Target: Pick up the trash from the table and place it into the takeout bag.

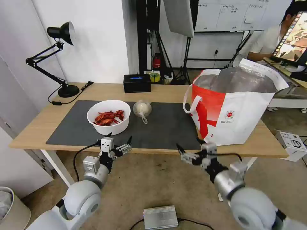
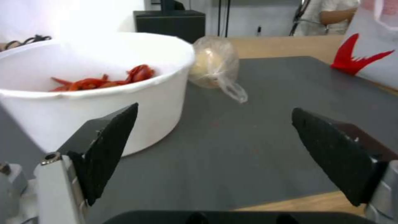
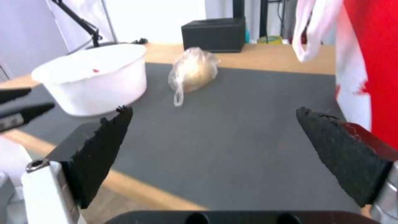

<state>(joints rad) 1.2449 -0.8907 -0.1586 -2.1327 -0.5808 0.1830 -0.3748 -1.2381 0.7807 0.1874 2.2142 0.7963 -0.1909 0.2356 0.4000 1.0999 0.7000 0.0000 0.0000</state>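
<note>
At frame centre the bowl (image 1: 109, 116) of red shells and knotted bag (image 1: 142, 109) sit on the mat (image 1: 166, 127). The takeout bag (image 1: 235, 107) stands right. Lamp (image 1: 59, 57) upper left. Left gripper (image 1: 119, 141) and right gripper (image 1: 191, 147), both spread and empty, hover at the table's (image 1: 268, 140) near edge.

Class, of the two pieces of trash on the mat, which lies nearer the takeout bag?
The knotted clear bag; the white bowl of crayfish shells sits farther from the takeout bag.

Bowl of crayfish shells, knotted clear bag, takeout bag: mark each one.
Bowl of crayfish shells (image 1: 112, 127), head view, on its white front wall.
Knotted clear bag (image 1: 142, 109), head view, on its rounded body.
Takeout bag (image 1: 246, 118), head view, on its white front panel.
</note>
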